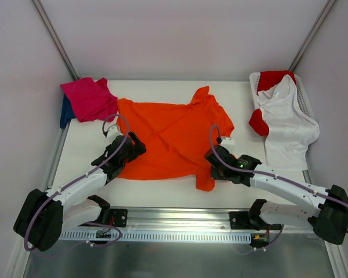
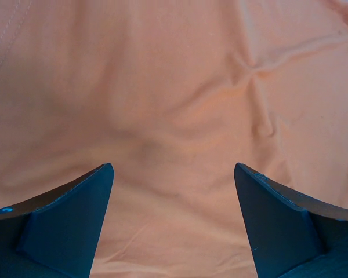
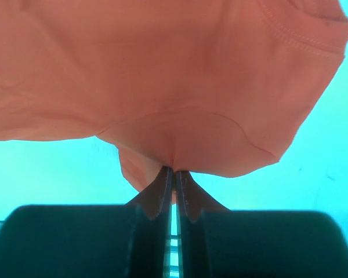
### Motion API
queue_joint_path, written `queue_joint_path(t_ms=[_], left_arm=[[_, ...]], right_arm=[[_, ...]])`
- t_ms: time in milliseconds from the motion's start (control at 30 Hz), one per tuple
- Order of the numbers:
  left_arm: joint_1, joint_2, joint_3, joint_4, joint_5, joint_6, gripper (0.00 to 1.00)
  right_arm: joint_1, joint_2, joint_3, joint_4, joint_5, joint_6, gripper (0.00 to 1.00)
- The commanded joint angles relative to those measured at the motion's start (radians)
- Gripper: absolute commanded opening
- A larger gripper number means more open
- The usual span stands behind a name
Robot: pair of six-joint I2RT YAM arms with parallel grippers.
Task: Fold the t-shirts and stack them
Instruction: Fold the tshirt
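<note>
A bright orange t-shirt (image 1: pixel 168 136) lies spread flat in the middle of the table, neck toward the far right. My left gripper (image 1: pixel 134 146) hovers open over its left part; in the left wrist view the two dark fingers (image 2: pixel 75 220) stand wide apart above wrinkled orange cloth (image 2: pixel 174 87), nothing between them. My right gripper (image 1: pixel 212 156) is at the shirt's near right edge. In the right wrist view it (image 3: pixel 174 169) is shut, pinching a fold of the orange cloth (image 3: pixel 162 69), which bunches up at the tips.
A magenta-pink t-shirt (image 1: pixel 90 98) lies at the far left on top of a dark blue one (image 1: pixel 65 113). At the far right a white plastic basket (image 1: pixel 304 95) holds a white t-shirt (image 1: pixel 287 121) and a red one (image 1: pixel 272 78).
</note>
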Motion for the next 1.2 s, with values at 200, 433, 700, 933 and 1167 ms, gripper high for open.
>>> queue_joint_path(t_ms=[200,433,700,933,1167], left_arm=[[-0.012,-0.015,0.012,-0.032,0.027,0.016,0.86],[-0.012,0.029,0.047,-0.036,0.034,0.025,0.86],[-0.012,0.031,0.032,-0.039,0.027,0.030,0.86],[-0.011,0.063,0.047,-0.038,0.028,0.030,0.86],[-0.011,0.103,0.057,-0.029,0.044,0.030,0.85]], right_arm=[[-0.177,0.290,0.221,0.068,-0.072,-0.258,0.00],[-0.328,0.755,0.622,0.011,-0.151,-0.380,0.96],[-0.323,0.563,0.367,0.059,-0.152,-0.357,0.99],[-0.314,0.187,0.144,-0.078,-0.073,-0.307,0.99],[-0.306,-0.047,0.078,-0.211,-0.049,-0.233,0.99]])
